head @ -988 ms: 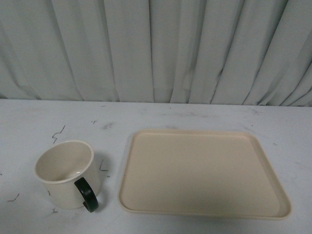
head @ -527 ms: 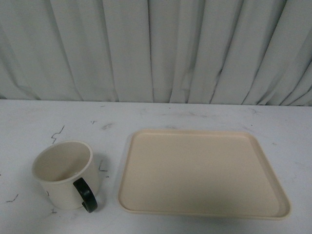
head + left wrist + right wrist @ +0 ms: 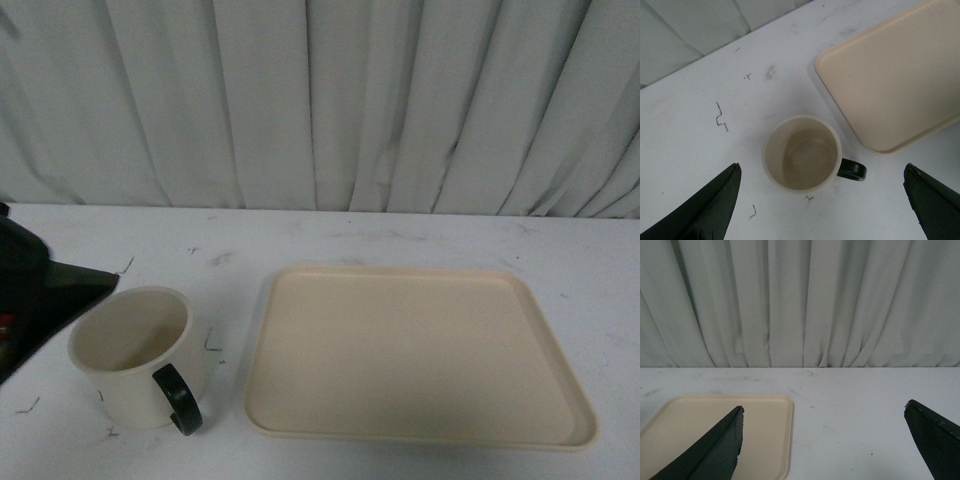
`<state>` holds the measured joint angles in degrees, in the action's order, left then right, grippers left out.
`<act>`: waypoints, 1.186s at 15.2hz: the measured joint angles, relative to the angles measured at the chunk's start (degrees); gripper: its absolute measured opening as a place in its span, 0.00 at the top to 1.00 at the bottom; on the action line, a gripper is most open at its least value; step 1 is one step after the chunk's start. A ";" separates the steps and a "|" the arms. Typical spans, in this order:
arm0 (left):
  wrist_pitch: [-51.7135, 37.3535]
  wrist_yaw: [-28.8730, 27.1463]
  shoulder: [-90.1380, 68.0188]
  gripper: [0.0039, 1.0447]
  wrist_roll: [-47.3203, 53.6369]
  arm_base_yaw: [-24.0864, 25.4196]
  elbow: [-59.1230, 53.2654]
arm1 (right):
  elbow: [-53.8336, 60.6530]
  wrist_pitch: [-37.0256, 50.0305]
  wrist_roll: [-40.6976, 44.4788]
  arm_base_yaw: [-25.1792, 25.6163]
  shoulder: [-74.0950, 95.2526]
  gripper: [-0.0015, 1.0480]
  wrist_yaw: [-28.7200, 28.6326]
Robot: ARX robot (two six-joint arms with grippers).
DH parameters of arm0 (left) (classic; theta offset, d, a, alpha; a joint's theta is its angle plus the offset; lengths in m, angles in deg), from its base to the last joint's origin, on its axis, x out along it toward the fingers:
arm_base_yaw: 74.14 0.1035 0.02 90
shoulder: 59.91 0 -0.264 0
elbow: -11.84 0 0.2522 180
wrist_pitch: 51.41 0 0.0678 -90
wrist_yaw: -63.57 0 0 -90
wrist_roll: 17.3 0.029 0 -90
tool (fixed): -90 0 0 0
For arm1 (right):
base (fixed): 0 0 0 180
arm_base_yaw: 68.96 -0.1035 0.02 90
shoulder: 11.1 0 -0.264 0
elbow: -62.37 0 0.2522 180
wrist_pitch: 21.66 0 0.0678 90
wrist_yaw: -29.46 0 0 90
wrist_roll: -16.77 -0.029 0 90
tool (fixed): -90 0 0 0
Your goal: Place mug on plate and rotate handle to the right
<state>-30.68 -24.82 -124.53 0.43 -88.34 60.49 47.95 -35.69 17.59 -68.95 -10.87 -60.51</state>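
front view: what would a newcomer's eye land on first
The cream mug, its black handle turned toward the camera, stands on the white table left of the plate. That big beige plate lies bare, right of centre. The dark left arm shows at the left edge, the left pincer open above the mug.

Dim, flat, cool light gives all three views a greyish cast, with no glare anywhere. Shadows are soft: a faint one lies on the table just right of the mug, and the curtain folds hold grey streaks. The pictures are slightly soft and grainy — the left arm at the front view's edge is a blurred, near-black mass without detail.
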 joint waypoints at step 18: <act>-3.65 -4.79 -33.46 0.45 -11.67 7.15 11.17 | 0.00 0.02 0.00 0.00 -0.02 0.06 0.00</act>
<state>-34.33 -29.61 -157.99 -11.24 -81.19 71.66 47.95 -35.67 17.59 -68.95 -10.89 -60.51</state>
